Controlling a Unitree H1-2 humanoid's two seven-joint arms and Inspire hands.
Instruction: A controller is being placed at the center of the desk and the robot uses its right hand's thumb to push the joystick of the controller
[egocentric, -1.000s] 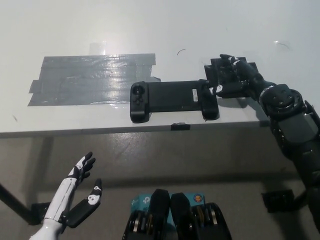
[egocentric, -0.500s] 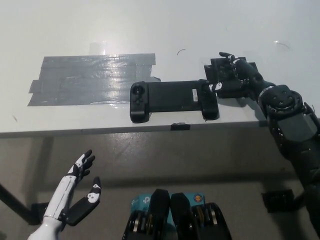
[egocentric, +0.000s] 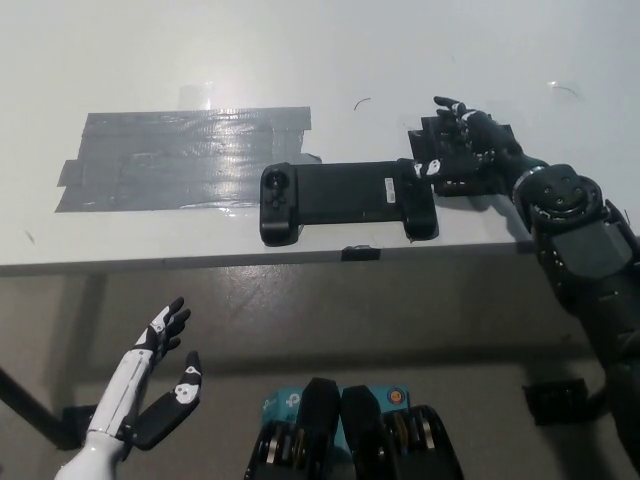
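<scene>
A long black controller lies flat near the front edge of the white desk, with a round joystick on its left grip and another grip on its right end. My black right hand hovers low over the desk just right of that right end, fingers spread apart, its thumb tip touching the top of the right grip. The hand holds nothing. My white left hand hangs below the desk edge at the lower left, open and idle.
A wide patch of grey tape covers the desk left of the controller. A dark patch of tape lies under my right hand. The desk's front edge runs just below the controller.
My right hand has shifted slightly left and up the desk, bringing its thumb closer onto the controller's right grip. The controller and my left hand stay where they were.
</scene>
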